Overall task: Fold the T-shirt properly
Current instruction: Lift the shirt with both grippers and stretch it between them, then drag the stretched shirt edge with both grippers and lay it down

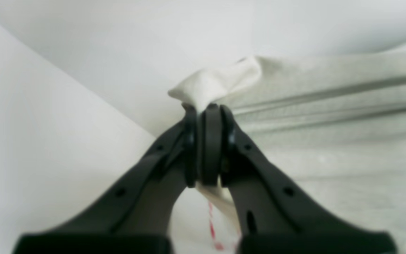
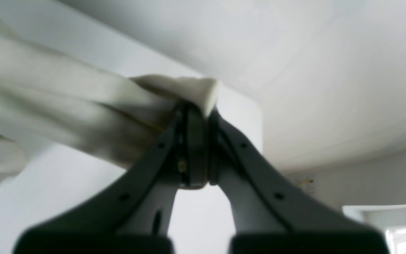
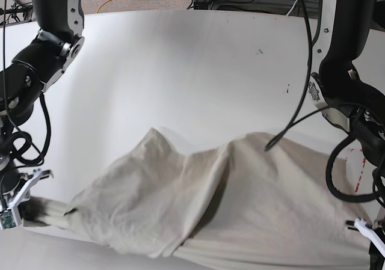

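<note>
Left wrist view: the left gripper (image 1: 208, 109) has its fingers (image 1: 211, 141) clenched on a bunched corner of the T-shirt (image 1: 330, 106).

Right wrist view: the right gripper (image 2: 196, 109) likewise pinches a gathered fold.

Base view: the shirt hangs spread and rumpled in the air above the white surface (image 3: 192, 71), stretched between both arms.

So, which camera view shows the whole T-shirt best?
The base view: the T-shirt is held in the air over the white table, stretched between both arms. The left wrist view shows only the bunched corner pinched in the left gripper and part of the shirt beside it. The right wrist view shows only the corner in the right gripper and part of the shirt beside it, blurred.
</note>
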Robot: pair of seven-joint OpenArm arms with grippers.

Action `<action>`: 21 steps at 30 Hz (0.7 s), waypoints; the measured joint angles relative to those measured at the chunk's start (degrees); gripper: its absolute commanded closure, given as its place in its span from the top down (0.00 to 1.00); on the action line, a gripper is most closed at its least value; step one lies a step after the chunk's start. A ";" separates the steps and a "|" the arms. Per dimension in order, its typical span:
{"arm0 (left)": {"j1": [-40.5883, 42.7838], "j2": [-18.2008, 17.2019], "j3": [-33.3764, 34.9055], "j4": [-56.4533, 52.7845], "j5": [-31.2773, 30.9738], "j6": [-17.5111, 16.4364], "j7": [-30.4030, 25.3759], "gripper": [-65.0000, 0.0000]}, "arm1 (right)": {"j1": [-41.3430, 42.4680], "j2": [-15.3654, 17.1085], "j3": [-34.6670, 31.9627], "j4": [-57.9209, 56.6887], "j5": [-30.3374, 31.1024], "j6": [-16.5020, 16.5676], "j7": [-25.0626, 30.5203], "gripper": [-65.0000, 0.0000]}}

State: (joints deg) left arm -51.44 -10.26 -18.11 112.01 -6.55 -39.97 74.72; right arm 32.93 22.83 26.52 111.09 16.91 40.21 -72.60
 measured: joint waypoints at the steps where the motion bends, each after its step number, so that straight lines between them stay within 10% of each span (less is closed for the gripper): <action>1: -1.36 -0.15 0.02 0.24 -0.28 0.04 0.35 0.00 | 0.83 0.98 0.00 0.09 0.57 0.02 0.24 0.00; 8: 3.85 -0.31 -0.09 0.20 -1.14 0.00 0.50 0.00 | -4.48 3.19 0.33 -0.26 1.25 -0.07 0.70 0.00; 21: 26.18 3.98 -0.48 -0.11 1.22 -0.17 -3.37 0.00 | -20.04 -2.99 0.52 -1.05 -2.14 0.04 4.46 0.00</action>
State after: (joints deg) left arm -25.26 -6.28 -18.59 111.90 -5.32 -40.14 71.35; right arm 12.88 19.84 27.05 110.04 14.76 40.25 -68.14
